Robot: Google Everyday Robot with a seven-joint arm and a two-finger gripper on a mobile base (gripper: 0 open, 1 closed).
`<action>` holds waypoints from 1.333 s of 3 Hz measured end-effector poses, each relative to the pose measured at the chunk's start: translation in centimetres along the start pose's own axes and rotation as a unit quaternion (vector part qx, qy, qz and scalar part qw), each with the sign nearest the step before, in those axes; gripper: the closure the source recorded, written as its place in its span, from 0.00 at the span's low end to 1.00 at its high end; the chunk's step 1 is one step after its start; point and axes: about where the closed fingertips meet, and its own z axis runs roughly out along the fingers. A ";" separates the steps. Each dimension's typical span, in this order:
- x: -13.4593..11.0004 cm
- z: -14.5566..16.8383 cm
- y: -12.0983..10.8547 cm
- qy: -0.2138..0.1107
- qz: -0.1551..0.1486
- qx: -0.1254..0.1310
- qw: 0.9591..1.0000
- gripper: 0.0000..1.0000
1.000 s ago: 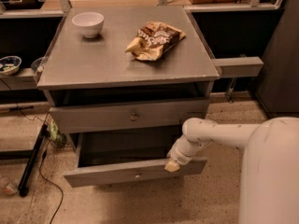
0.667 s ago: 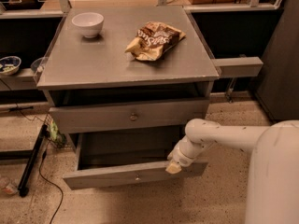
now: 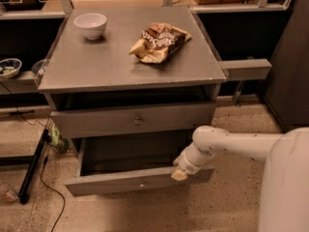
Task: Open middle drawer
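Observation:
The middle drawer (image 3: 111, 180) is pulled well out of the grey cabinet, its long grey front tilted slightly and its small round knob (image 3: 141, 183) at centre. Its dark inside shows behind the front. My gripper (image 3: 179, 174) sits at the top edge of that front, right of the knob, at the end of my white arm (image 3: 231, 144), which reaches in from the right. Above it, the taller drawer front (image 3: 96, 122) with its own knob (image 3: 138, 121) stays closed.
On the cabinet top (image 3: 96, 66) stand a white bowl (image 3: 91, 24) and a crumpled snack bag (image 3: 159, 41). A dark shelf with a patterned bowl (image 3: 8, 66) is at the left. Black cables and a rod (image 3: 33, 166) lie on the speckled floor at the left.
The gripper and the middle drawer's front have crept slightly further out from the cabinet, toward the camera. Nothing on top has moved.

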 end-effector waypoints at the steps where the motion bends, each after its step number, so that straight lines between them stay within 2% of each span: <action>1: 0.0 0.0 0.1 0.000 0.000 0.001 1.000 1.00; 4: -0.1 -0.4 0.6 -0.009 -0.015 -0.001 1.000 1.00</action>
